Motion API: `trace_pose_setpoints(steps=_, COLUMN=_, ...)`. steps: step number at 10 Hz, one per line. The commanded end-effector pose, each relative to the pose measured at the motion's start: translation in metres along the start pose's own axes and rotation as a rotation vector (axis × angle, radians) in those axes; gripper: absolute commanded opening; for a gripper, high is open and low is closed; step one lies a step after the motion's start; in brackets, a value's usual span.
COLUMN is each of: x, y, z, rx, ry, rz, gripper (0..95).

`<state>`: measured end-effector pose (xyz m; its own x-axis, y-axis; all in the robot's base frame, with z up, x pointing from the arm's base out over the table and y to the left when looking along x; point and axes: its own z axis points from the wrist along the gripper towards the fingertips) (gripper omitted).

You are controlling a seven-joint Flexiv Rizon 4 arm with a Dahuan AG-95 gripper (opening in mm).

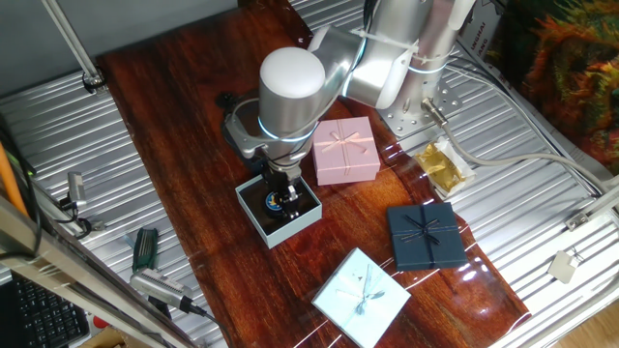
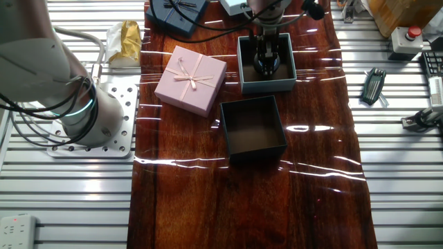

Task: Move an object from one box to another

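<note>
The gripper [image 1: 281, 199] is seen lowered inside the pale blue box [image 1: 308, 220], where the blue-rimmed disc [image 1: 274, 203] sits; jaw state cannot be told. Delivery is judged nearly done near the table's far edge; release and a straight lift are called for, the navy tray [image 2: 253, 149] being bare

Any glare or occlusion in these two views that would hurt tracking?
One fixed view: the arm's white joint hides the navy box; glare streaks by the ribboned navy gift box. The other fixed view: bright streaks cross the wooden table; the claw inside the pale blue box looks dark, disc unclear.
</note>
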<state>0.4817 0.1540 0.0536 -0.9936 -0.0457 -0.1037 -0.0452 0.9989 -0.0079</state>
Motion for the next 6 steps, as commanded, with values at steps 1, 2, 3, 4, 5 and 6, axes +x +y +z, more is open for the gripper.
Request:
trace_pose_setpoints(steps=1, x=-0.0001, y=0.0002, z=0.0009, rx=-0.001, ry=-0.002, rz=-0.001, gripper=0.0)
trace_pose_setpoints(steps=2, x=0.0, y=0.0002, z=0.0016, rx=-0.001, ry=-0.002, rz=-0.001, gripper=0.0)
trace_pose_setpoints(steps=3, x=0.0, y=0.0001, z=0.0022, rx=0.001, ry=-0.002, rz=-0.003, gripper=0.0)
trace_pose_setpoints(steps=4, x=0.0, y=0.0001, z=0.0026, rx=0.002, ry=-0.002, rz=-0.004, gripper=0.0)
trace_pose_setpoints(steps=5, x=0.0001, y=-0.0001, z=0.0029, rx=0.002, ry=-0.002, rz=-0.006, gripper=0.0)
trace_pose_setpoints(steps=6, x=0.0001, y=-0.0001, z=0.0032, rx=0.002, ry=-0.002, rz=-0.008, gripper=0.0)
